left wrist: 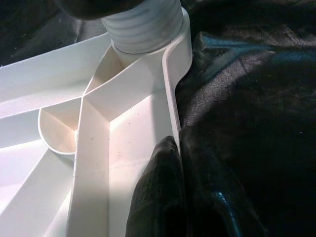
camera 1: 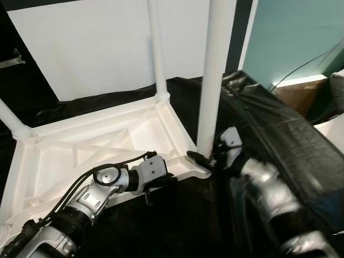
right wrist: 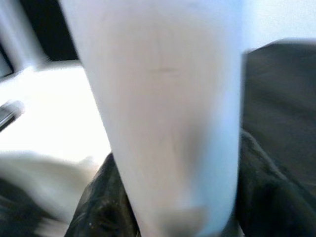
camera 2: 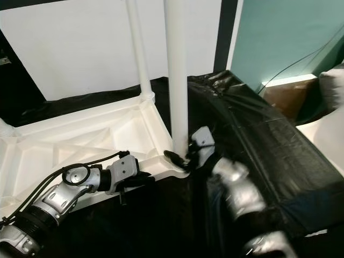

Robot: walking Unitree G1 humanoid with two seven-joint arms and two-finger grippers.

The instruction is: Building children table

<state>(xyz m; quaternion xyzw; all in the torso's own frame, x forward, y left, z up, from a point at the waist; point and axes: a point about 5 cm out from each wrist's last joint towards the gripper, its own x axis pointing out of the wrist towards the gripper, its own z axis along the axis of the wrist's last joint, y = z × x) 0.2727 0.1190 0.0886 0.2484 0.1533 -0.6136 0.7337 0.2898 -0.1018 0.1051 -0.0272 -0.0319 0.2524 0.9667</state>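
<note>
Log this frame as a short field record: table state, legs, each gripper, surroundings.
table: white plastic tabletop lying underside up on black sheeting
legs: three white legs stand in corner sockets; near leg, far leg, left leg
right gripper: right gripper closed around the base of the near leg at its socket; arm blurred
left gripper: left gripper pinching the tabletop's near edge rib, close to that same corner
background: white board leaning behind, teal wall to the right
</note>
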